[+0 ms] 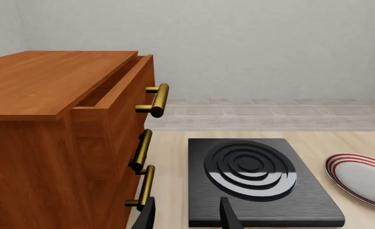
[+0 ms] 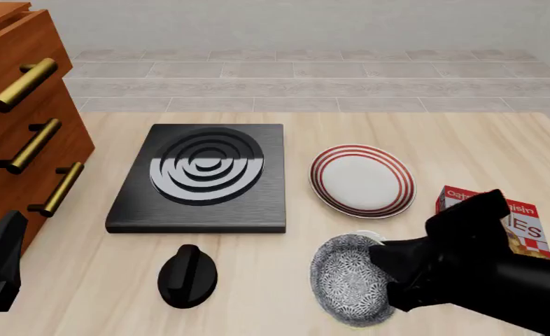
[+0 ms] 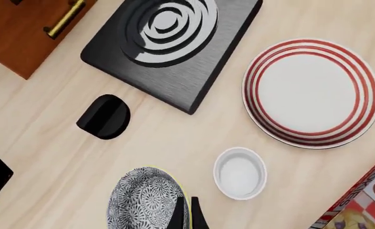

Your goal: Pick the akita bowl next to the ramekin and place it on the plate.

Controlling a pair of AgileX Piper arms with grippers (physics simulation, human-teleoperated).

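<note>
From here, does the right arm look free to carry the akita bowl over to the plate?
Probably yes. The right gripper is at the akita bowl's rim, and the plate lies bare just beyond; only the low ramekin sits between.

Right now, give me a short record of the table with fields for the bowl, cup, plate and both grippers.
bowl: speckled black-and-white akita bowl, tilted, rim between the right gripper's fingers
cup: plain white ramekin, upright, beside the bowl
plate: red-ringed white plate, bare, beyond the ramekin
right gripper: shut on the bowl's rim
left gripper: open, holding nothing, facing the black stove plate
</note>
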